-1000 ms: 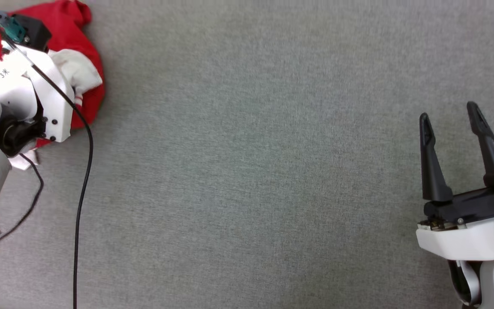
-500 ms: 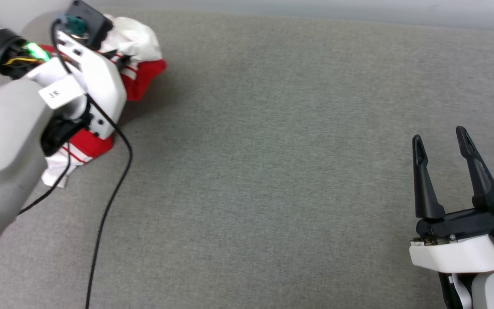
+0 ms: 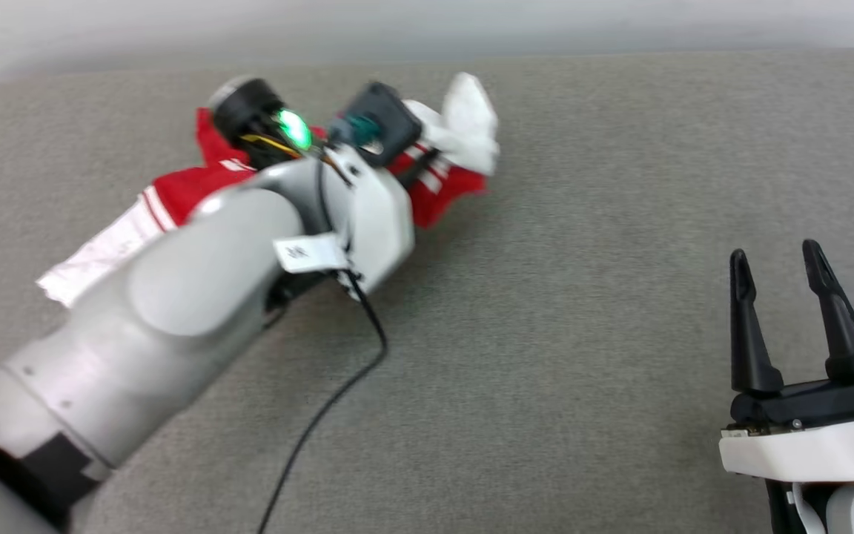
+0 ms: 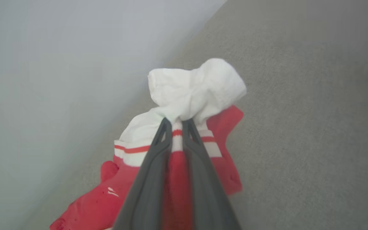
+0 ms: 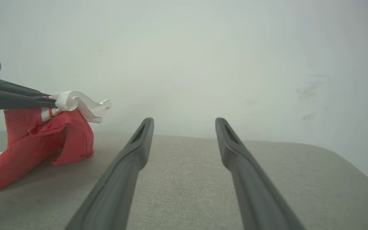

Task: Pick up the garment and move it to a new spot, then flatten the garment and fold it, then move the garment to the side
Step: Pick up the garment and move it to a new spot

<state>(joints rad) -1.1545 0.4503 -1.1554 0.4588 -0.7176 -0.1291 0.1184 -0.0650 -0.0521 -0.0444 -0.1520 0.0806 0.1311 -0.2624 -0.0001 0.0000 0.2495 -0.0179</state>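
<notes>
The garment (image 3: 175,191) is a bunched red T-shirt with white sleeves and striped trim, lying along the far part of the grey surface. My left gripper (image 4: 177,120) is shut on its white sleeve by the striped trim. It holds that end raised, and the rest trails down to the surface behind. From the right wrist view, the left gripper (image 5: 51,100) shows pinching the garment (image 5: 37,137) above the table. The garment's white sleeve (image 4: 196,89) puffs out past the fingertips. My right gripper (image 3: 775,252) stands open and apart at the near right, nothing between its fingers (image 5: 129,166).
A grey fabric-covered table (image 3: 545,334) spreads between the two arms. A pale wall (image 5: 203,64) runs close behind its far edge. A black cable (image 3: 323,404) hangs from the left wrist and crosses the near-left surface.
The head view has shifted. The left arm has swung rightward with the garment in its grip, and the shirt now stretches out behind it. The right gripper has stayed open.
</notes>
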